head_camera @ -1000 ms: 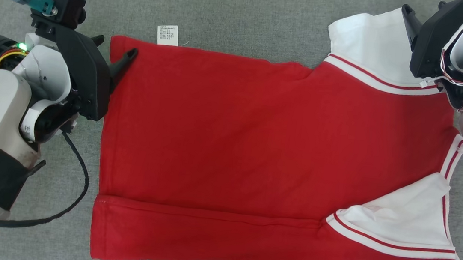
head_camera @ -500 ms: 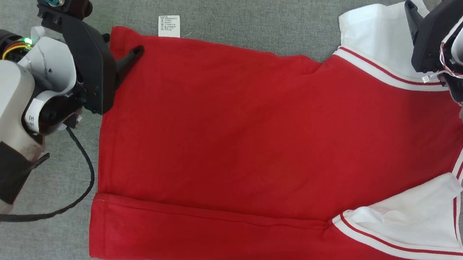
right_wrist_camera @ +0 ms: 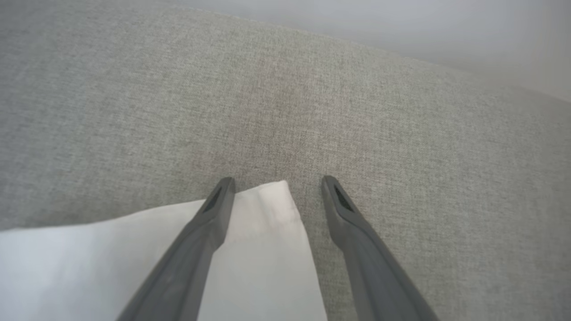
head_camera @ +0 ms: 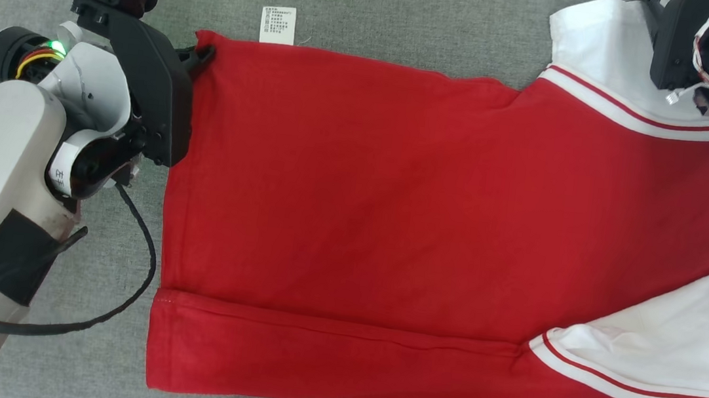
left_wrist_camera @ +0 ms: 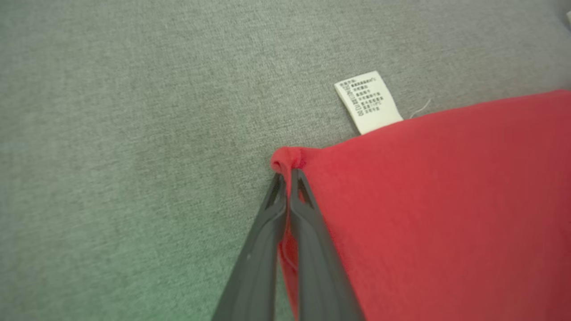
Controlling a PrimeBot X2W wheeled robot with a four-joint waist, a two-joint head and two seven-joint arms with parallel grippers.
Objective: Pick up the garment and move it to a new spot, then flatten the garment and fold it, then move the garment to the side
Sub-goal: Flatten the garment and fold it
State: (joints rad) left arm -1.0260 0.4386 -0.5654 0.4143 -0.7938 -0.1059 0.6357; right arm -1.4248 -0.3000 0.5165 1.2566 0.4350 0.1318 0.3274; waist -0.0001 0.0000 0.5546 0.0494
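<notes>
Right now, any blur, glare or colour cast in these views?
Head view: even light, sharp, no glare on the garment. Left wrist view: green tint lower left, care label fairly sharp. Right wrist view: soft throughout, faint pink patch on the grey surface, top edge blurred.

A grey woven surface (head_camera: pixel 414 7), perhaps a padded table, carries the red-and-white garment (head_camera: pixel 427 200) lying flat.

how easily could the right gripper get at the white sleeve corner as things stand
Probably yes: the right gripper is open, and the white sleeve corner looks to lie between its fingers on the grey surface, with nothing in the way.
</notes>
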